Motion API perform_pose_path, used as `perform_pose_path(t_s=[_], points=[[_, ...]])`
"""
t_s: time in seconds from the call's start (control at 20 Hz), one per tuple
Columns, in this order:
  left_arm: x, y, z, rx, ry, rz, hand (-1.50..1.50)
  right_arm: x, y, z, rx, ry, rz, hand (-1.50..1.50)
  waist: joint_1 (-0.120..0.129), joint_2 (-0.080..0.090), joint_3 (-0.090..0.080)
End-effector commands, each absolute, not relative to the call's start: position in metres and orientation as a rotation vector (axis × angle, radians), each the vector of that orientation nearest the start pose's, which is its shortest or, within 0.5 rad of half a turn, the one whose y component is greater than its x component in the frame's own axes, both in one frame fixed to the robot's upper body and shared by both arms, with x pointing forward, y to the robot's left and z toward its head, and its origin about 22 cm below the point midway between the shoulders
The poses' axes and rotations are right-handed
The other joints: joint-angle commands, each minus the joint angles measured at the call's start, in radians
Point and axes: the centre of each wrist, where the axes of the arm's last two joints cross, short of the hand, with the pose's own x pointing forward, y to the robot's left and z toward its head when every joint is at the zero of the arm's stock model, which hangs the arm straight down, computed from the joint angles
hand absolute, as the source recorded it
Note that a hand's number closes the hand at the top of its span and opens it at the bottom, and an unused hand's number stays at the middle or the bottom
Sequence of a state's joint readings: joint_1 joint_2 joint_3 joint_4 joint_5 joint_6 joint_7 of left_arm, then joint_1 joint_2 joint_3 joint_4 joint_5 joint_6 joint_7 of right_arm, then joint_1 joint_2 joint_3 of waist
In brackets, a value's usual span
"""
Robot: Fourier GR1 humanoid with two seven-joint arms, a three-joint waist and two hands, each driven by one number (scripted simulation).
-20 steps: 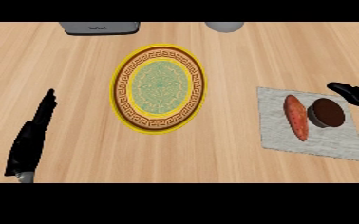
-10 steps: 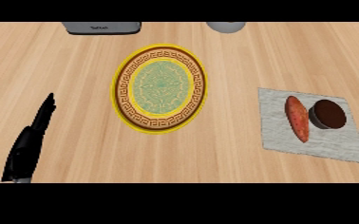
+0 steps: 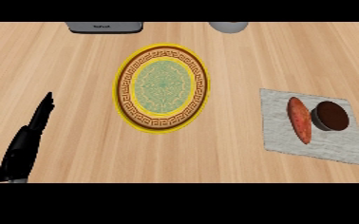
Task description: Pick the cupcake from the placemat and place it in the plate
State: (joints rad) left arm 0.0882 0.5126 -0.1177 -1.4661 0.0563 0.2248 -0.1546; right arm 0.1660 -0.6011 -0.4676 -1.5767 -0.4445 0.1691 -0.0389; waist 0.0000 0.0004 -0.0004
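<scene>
A dark brown cupcake (image 3: 330,116) sits on the grey placemat (image 3: 288,142) at the right of the counter, touching an orange sweet potato (image 3: 299,119) on its left. The yellow plate (image 3: 127,83) with a brown patterned ring and green centre lies in the middle, with nothing on it. My left hand (image 3: 24,142) rests at the lower left with straight fingers pointing up, far from both plate and cupcake. My right hand does not show in the head view.
A grey appliance (image 3: 105,27) stands at the counter's back edge, left of centre. A grey round object (image 3: 229,26) sits at the back, right of centre. Bare wooden counter lies between plate and placemat.
My right hand, seen at the right edge above the cupcake a second ago, has left the view. The cupcake, sweet potato and plate have not moved on the counter.
</scene>
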Motion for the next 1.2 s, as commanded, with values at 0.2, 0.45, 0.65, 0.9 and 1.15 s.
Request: perform_pose_path(t_s=[0.2,0.45,0.65,0.9,1.15], points=[[0.206,0.331,-0.011,0.464,-1.516,-0.298,0.0,0.196,-0.482,0.113,-0.441,-1.379,0.159,-1.5,0.01,0.001,0.001],[0.223,0.338,0.002,0.463,-1.519,-0.304,0.0,0.229,-0.5,0.134,-0.422,-1.275,0.268,-1.5,0.022,0.004,0.002],[0.225,0.337,0.009,0.475,-1.542,-0.31,0.0,0.242,-0.476,0.109,-0.384,-1.187,0.378,-1.5,0.014,0.002,0.001],[0.228,0.337,-0.007,0.459,-1.515,-0.307,0.0,0.254,-0.473,0.09,-0.388,-1.083,0.539,-1.5,0.012,0.003,0.001],[0.224,0.349,0.004,0.45,-1.532,-0.31,0.0,0.282,-0.486,0.091,-0.366,-1.07,0.563,-1.5,0.016,0.003,0.001]])
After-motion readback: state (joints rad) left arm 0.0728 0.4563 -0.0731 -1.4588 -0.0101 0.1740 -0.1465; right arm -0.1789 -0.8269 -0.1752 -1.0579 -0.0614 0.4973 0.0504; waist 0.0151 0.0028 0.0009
